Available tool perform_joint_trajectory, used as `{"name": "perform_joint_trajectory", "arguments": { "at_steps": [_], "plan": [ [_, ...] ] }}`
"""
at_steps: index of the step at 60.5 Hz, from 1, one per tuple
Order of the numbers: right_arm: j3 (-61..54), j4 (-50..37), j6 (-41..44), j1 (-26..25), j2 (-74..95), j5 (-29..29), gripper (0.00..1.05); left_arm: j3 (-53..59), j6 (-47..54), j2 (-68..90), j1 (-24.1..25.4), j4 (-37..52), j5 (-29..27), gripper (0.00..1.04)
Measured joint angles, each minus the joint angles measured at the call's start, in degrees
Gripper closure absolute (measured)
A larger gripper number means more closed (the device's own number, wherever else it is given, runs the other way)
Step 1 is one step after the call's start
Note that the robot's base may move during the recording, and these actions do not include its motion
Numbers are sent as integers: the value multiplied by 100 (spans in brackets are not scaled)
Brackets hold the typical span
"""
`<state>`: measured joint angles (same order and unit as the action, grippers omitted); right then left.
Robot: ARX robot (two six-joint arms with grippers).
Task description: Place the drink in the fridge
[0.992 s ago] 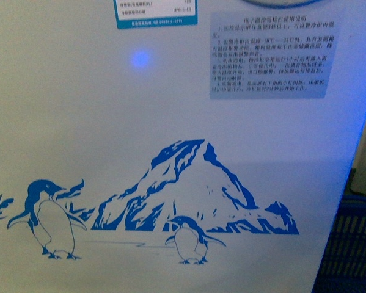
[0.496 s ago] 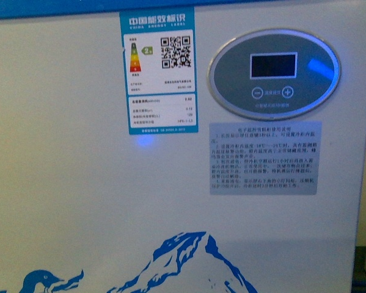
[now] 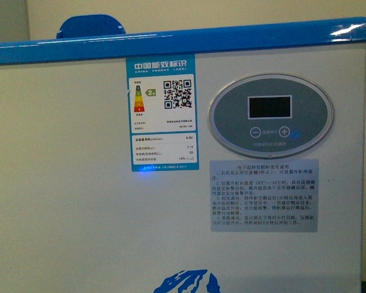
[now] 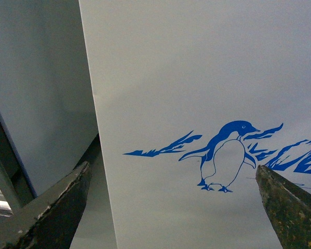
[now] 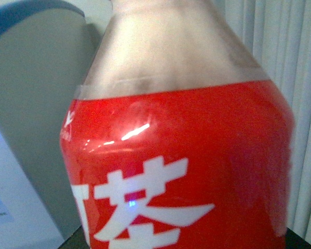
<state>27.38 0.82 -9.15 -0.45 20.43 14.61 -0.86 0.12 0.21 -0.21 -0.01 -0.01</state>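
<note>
The drink (image 5: 176,155) fills the right wrist view: a clear shoulder with pale amber liquid above a red label with white characters. My right gripper is shut on it, and the bottle hides its fingers. The fridge (image 3: 66,183) stands right in front of me, white with a blue rim (image 3: 170,44) along its top. Neither arm shows in the front view. My left gripper (image 4: 172,174) is open, with nothing between its dark fingertips (image 4: 67,194), and faces the penguin decal (image 4: 225,158) on the fridge's front. The fridge's inside is out of view.
The fridge's front carries an energy label (image 3: 163,113), an oval control panel (image 3: 271,116) and an instruction sticker (image 3: 264,195). A pale grey cabinet (image 4: 36,93) stands beside the fridge's corner. A pale curtain (image 5: 295,52) hangs behind the drink.
The front view has risen up the fridge's face, from the penguin-and-mountain decal, past the label and panel, to the blue rim.
</note>
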Motion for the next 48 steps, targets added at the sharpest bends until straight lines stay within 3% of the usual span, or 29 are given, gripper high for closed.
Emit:
{"name": "perform_joint_trajectory", "arguments": {
  "at_steps": [12,28,48],
  "plan": [
    [-382,-393,66,905,-229,833,67,0,0,0,0,0,0,8],
    [-894,-551,170,1196,-415,1447,67,0,0,0,0,0,2,8],
    [-935,-553,219,1248,-455,1517,67,0,0,0,0,0,0,8]
  ]
}}
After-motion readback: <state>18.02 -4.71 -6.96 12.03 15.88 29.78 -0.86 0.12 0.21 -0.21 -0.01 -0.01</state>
